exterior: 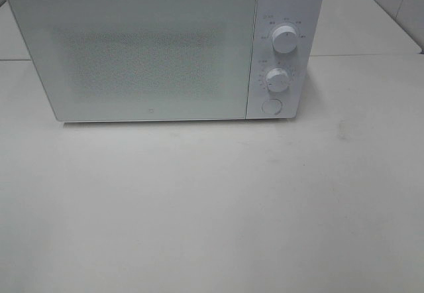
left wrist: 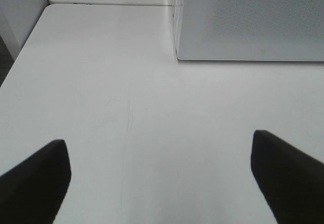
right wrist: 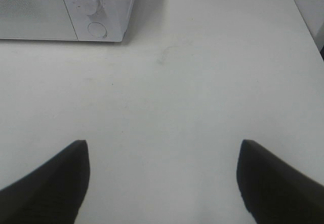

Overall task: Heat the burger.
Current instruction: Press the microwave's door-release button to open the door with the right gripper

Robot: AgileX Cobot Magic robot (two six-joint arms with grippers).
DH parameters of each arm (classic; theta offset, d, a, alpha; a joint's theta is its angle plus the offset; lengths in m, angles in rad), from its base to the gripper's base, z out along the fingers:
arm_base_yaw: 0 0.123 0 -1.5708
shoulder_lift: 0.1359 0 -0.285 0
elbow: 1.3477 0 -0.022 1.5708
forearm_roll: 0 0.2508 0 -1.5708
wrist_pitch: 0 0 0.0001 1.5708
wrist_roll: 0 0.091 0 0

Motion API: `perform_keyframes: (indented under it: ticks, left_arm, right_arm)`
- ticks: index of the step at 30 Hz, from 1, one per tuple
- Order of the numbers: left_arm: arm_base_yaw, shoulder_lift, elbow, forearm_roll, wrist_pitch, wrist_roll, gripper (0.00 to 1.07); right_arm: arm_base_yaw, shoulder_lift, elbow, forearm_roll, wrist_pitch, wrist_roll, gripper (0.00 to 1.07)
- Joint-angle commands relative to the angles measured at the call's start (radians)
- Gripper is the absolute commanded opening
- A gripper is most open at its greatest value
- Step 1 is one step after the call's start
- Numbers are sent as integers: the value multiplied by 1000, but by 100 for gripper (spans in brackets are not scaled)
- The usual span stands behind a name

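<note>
The right end effector [right wrist: 162,145] hung over a white table [right wrist: 202,82] with its jaws spread wide. Its two dark fingers [right wrist: 55,183] showed only as blunt, blurred tips, and bare tabletop lay between them. Well ahead stood one front corner of a white microwave [right wrist: 119,11]. Its control panel carried a white knob [right wrist: 88,2] with a round button [right wrist: 97,29] just below it. Next to the panel, part of the pale door [right wrist: 30,11] showed a finely dotted window. The microwave's shadow fell on the table at its base.
</note>
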Motion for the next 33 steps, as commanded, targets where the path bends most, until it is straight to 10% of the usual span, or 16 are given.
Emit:
perform_keyframes:
  ticks: [1, 33]
  left_arm:
    - [5, -18, 0, -7, -7, -7, 88]
    - [5, -18, 0, -7, -7, -7, 88]
  right_arm:
    - [-7, -26, 1, 3, -5, -11, 76]
    - [-7, 370, -28, 4, -419, -11, 76]
